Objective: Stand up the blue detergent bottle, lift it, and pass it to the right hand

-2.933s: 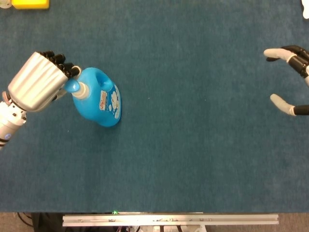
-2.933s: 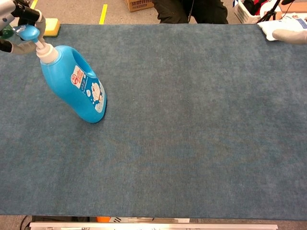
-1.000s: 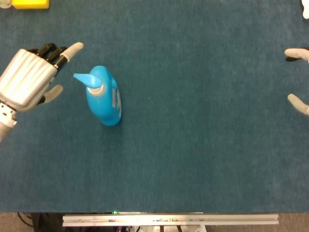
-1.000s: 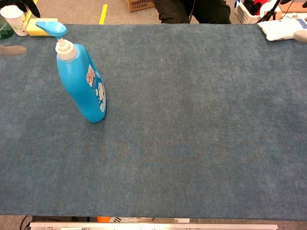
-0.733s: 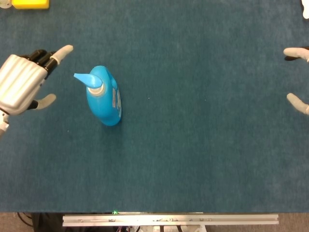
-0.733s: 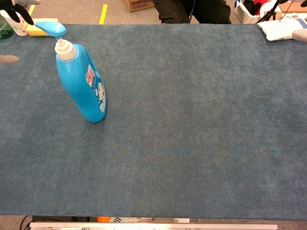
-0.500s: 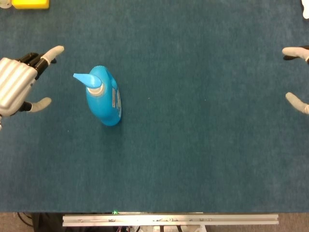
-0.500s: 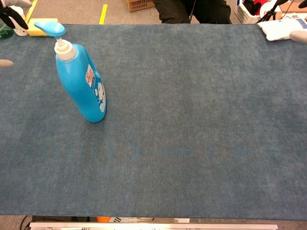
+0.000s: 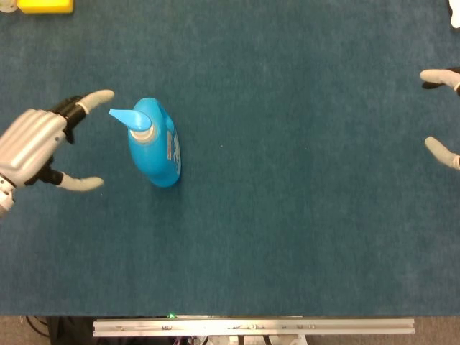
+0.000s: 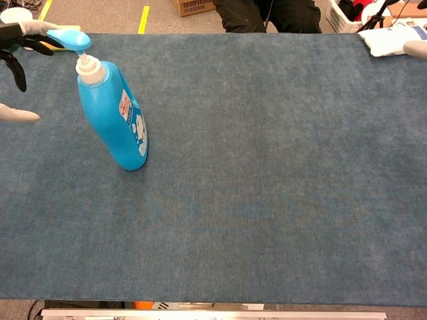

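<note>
My left hand (image 9: 39,144) hovers over the left side of the table (image 9: 287,237) with its fingers spread and nothing in them. From the head view one pale fingertip (image 9: 100,95) points right toward the bottle's spout, and the thumb (image 9: 83,185) reaches out nearer to me, so the two frame a gap facing the bottle. In the chest view the same hand (image 10: 17,63) shows only at the left edge, one fingertip close by the spout; I cannot tell whether it touches

Just right of that hand the blue detergent bottle (image 9: 153,147) stands upright on the blue table covering, its pump spout (image 9: 122,116) aimed left at my fingers. From the chest view the bottle (image 10: 113,120) shows a white collar under the spout and a printed label on its right face

My right hand (image 9: 442,115) sits far off at the right edge, well apart from the bottle, only two pale fingertips in view, held apart and empty

At the far left corner lies a yellow block (image 9: 44,6), and at the far right a white cloth (image 10: 390,40)
</note>
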